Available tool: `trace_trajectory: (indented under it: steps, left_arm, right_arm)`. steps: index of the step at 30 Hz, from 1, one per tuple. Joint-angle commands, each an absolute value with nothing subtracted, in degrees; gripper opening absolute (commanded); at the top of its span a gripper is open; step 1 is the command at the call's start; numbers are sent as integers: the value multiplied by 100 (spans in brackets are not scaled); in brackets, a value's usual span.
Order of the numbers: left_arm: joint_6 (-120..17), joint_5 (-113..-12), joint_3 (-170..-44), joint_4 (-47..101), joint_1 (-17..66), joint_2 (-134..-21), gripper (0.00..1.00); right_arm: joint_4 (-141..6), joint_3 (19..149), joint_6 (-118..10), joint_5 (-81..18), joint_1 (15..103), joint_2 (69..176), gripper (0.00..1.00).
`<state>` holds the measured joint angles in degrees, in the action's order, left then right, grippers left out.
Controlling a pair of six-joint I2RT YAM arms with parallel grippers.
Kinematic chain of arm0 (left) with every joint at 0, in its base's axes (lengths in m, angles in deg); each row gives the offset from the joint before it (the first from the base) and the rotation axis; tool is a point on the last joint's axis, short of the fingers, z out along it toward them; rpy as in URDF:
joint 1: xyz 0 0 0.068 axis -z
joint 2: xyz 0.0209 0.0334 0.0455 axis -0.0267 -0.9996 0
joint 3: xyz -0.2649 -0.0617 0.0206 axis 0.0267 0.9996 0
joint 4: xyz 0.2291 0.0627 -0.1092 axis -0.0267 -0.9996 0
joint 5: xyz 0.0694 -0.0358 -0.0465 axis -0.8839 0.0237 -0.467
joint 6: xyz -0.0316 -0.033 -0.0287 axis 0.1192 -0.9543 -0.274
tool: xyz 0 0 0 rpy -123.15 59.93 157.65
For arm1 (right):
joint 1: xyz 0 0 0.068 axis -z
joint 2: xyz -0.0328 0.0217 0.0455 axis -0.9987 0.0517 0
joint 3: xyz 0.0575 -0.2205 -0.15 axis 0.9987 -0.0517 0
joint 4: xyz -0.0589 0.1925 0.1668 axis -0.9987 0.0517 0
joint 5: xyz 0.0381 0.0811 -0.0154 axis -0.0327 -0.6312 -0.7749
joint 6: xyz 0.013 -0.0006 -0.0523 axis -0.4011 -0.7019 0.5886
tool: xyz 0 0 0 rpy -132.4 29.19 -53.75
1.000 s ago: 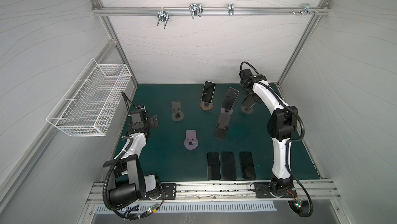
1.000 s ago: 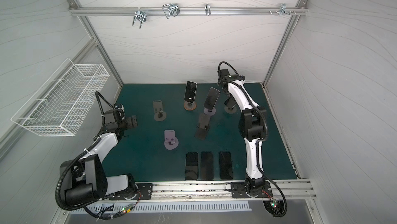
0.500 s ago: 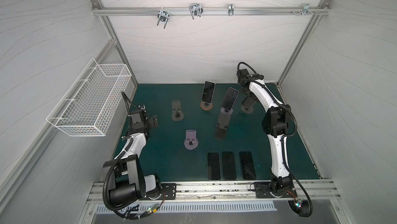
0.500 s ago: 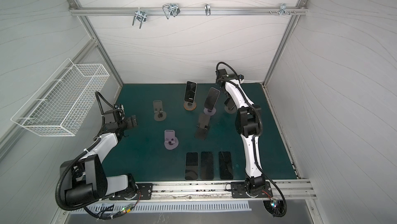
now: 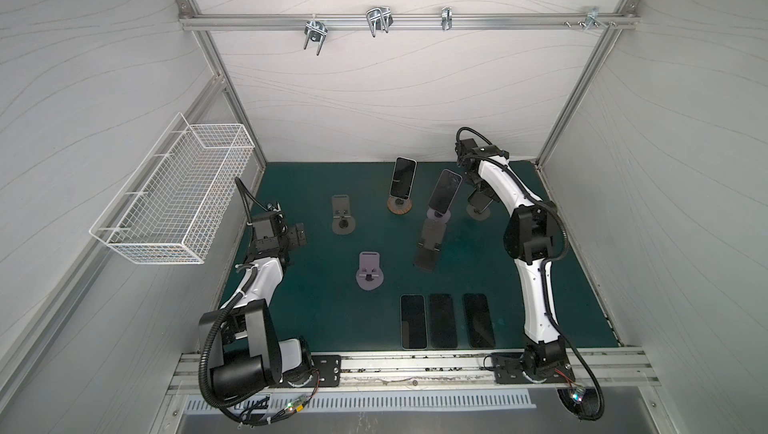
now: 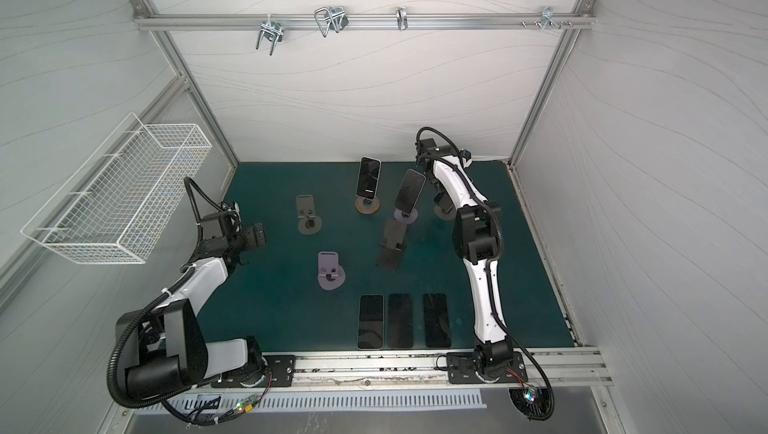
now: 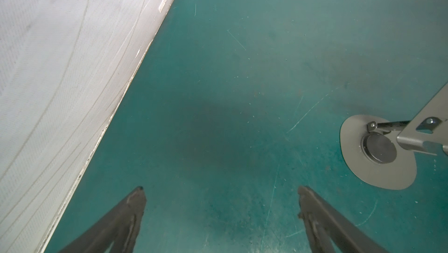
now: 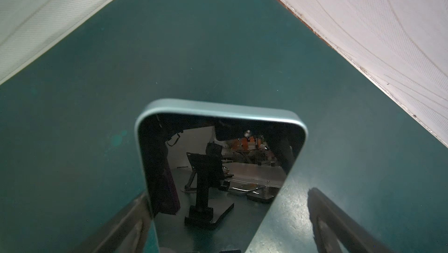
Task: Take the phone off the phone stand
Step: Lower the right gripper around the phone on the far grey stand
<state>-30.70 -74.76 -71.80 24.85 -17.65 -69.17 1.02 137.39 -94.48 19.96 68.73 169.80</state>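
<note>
The right wrist view shows the phone (image 8: 218,142) between the spread fingers of the released right claw (image 8: 229,193). In both top views, right of centre, the right arm (image 5: 498,186) largely hides it on its phone stand (image 5: 478,215). The left claw (image 7: 221,191) is released too.

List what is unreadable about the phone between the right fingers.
- Lower end of the phone: right wrist view, cut off by the picture's edge.
- Its stand: both top views, mostly covered by the right arm.
- The right fingers: top views, hidden under the arm; phone contact unclear.
</note>
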Motion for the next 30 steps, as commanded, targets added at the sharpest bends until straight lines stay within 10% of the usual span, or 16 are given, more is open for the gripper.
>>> trace_trajectory:
  steps: [1, 30]
  left_arm:
    - [-3016, -7503, -7273, 2727, -1795, -6910, 100]
    - [-3141, -7805, -7383, 2663, -1790, -7036, 99]
  right_arm:
    - [289, 13828, -9628, 2039, 6842, 17094, 99]
    - [-681, 12887, -9180, 1674, 6839, 16723, 83]
